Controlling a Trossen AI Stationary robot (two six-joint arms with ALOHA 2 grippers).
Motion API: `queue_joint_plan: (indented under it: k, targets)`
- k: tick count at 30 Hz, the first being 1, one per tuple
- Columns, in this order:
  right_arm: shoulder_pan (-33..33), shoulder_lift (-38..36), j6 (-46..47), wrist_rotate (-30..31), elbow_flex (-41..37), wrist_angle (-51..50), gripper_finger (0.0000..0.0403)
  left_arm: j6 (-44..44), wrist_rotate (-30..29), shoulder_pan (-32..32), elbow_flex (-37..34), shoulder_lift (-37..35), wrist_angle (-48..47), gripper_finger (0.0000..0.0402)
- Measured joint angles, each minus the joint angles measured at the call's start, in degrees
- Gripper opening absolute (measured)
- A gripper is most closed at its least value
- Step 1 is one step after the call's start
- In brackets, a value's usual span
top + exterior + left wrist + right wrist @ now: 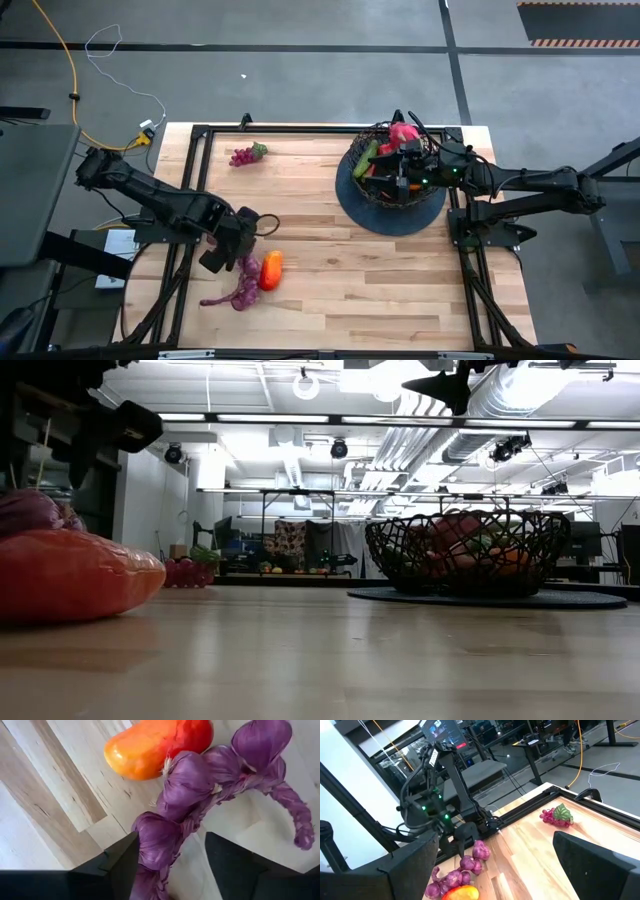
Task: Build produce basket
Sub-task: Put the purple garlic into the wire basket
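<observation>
A purple braid of bulbs [240, 287] lies on the table near the left front, beside an orange-red fruit [270, 270]. My left gripper [240, 240] hangs open just above the braid's far end and points down, with its fingers on either side of a bulb [155, 840]. A grape bunch [247, 154] lies at the far left. The black wire basket [352, 158] stands on its dark disc [385, 218] at the far right and holds several pieces of produce [403, 133]. My right gripper [400, 178] hovers level over the basket, open and holding nothing [495, 870]. My left gripper has one finger [122, 862] close against a bulb at the braid's end [150, 832]; I cannot tell whether it touches. The other finger [235, 870] stands clear of the braid. The braid lies slack on the table.
Bare wood lies between the left pieces and the basket's disc. A black frame rail [300, 128] runs along the table's far edge. Cables [100, 60] lie on the floor beyond it.
</observation>
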Motion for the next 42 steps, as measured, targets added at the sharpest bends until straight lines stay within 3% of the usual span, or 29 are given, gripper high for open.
queue_joint_plan:
  k: [10, 16, 32, 42]
  targets:
    - [0.0, 0.0, 0.0, -0.02, 0.0, -0.67, 0.0383, -3.7, -2.26, 0.02, 0.0, 3.52, 0.18, 0.031]
    - [0.0, 0.0, 0.0, -0.02, 0.0, -1.11, 0.0383, -3.68, -2.08, 0.02, 0.0, 6.59, 0.09, 0.0336]
    - [0.01, -0.02, 0.0, -0.01, 0.0, -1.47, 0.0383, 0.3, -3.79, 0.02, 0.0, 12.54, -0.36, 0.033]
    - [0.02, -0.02, 0.0, 0.0, 0.0, -1.71, 0.0383, 2.92, -4.69, 0.02, 0.0, 12.75, -0.29, 0.0264]
